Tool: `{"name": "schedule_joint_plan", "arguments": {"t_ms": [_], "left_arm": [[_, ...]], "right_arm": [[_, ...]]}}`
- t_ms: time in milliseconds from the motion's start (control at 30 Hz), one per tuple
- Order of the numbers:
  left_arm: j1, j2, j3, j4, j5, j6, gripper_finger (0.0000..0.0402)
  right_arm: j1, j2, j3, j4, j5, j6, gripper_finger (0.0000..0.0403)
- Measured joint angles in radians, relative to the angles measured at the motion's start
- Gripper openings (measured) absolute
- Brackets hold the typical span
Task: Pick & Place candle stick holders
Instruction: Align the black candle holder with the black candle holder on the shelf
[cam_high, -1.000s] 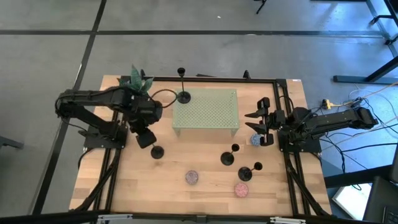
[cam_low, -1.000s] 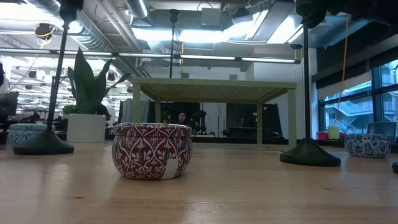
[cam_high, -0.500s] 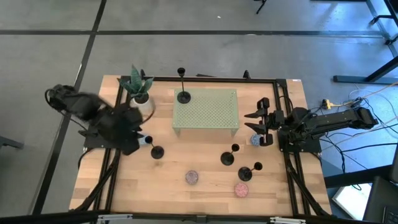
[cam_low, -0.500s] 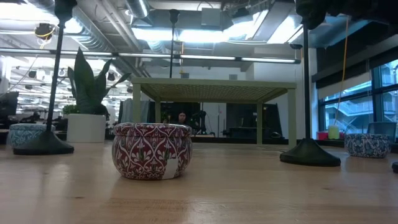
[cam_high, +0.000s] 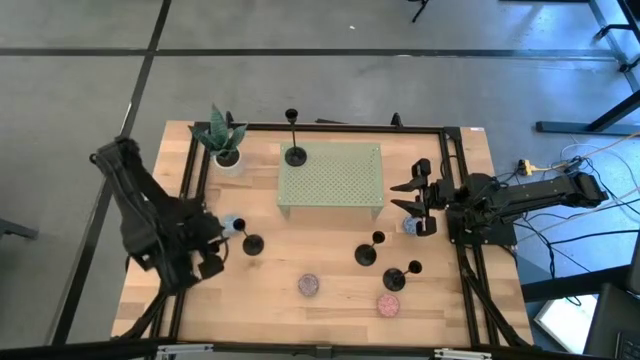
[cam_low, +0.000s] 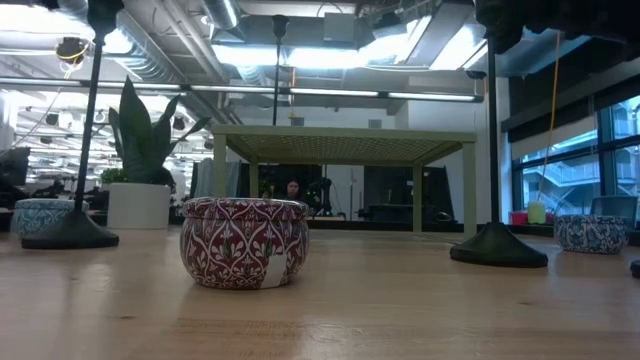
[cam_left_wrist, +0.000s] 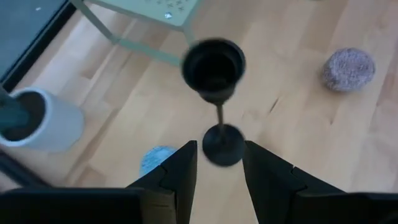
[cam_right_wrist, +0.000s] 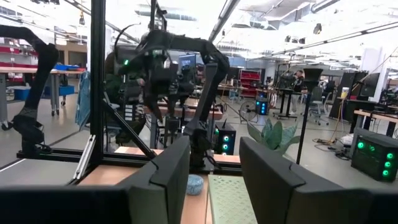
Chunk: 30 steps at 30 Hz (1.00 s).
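Several matte-black candle stick holders stand on their disc bases. One holder (cam_high: 295, 155) is on the green perforated stand (cam_high: 340, 180). One (cam_high: 250, 244) stands left of centre, and two (cam_high: 366, 255) (cam_high: 395, 278) stand right of centre. My left gripper (cam_high: 210, 260) hovers open just left of the left holder (cam_left_wrist: 214, 68), slanting down at it; its fingertips (cam_left_wrist: 219, 163) flank the base in the wrist view without touching. My right gripper (cam_high: 415, 205) waits open at the table's right, with nothing between its fingers (cam_right_wrist: 214, 165).
A potted plant (cam_high: 225, 140) stands at the far left. Blue pucks (cam_high: 232, 226) (cam_high: 410, 225) and pink pucks (cam_high: 309, 286) (cam_high: 388, 305) lie about the table. A black frame rail (cam_high: 190, 200) runs along the table's edges. In the low view a red patterned tin (cam_low: 245, 255) sits in front.
My left arm has swung from beside the plant toward the table's near edge and sunk a little. Its wrist has rolled and tipped, so the gripper now slants down at the left holder. The plant stands uncovered. The gap between its fingers is unchanged.
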Motion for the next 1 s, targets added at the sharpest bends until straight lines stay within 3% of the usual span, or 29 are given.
{"name": "schedule_joint_plan", "arguments": {"t_ms": [267,433,633,1000], "left_arm": [[-0.109,0.017,-0.216,0.179,-0.191,-0.203,0.0125],[-0.117,0.017,-0.318,0.195,-0.245,-0.282,0.0125],[-0.116,0.017,-0.408,0.301,-0.332,-0.246,0.0125],[-0.116,0.017,-0.466,0.337,-0.509,-0.245,0.0125]], "right_arm": [[0.000,0.000,0.000,0.001,0.000,-0.010,0.0145],[0.000,0.000,0.000,0.004,0.008,-0.031,0.0145],[0.000,0.000,0.000,0.004,0.084,-0.031,0.0145],[0.000,0.000,0.000,0.004,0.087,-0.031,0.0145]]}}
